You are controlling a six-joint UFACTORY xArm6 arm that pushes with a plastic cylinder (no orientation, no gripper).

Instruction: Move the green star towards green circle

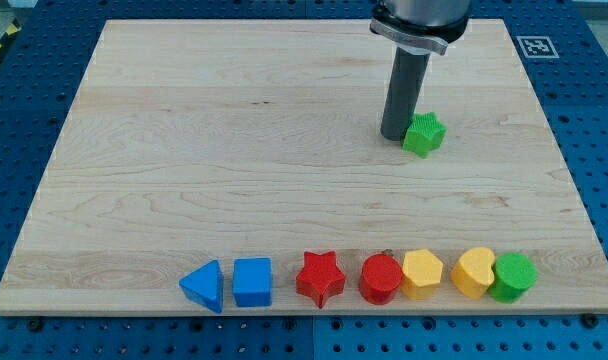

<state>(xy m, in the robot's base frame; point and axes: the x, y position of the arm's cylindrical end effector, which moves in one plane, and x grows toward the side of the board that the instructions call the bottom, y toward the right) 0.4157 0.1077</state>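
Note:
The green star (424, 133) lies on the wooden board (234, 150) in the upper right part of the view. My tip (396, 136) stands just to the star's left, touching or almost touching it. The green circle (513, 276) sits at the right end of a row of blocks along the board's bottom edge, well below and to the right of the star.
The bottom row holds, from the view's left: a blue triangle (204, 286), a blue cube (252, 282), a red star (320, 277), a red cylinder (381, 278), a yellow hexagon (422, 273) and a yellow block (474, 271) touching the green circle.

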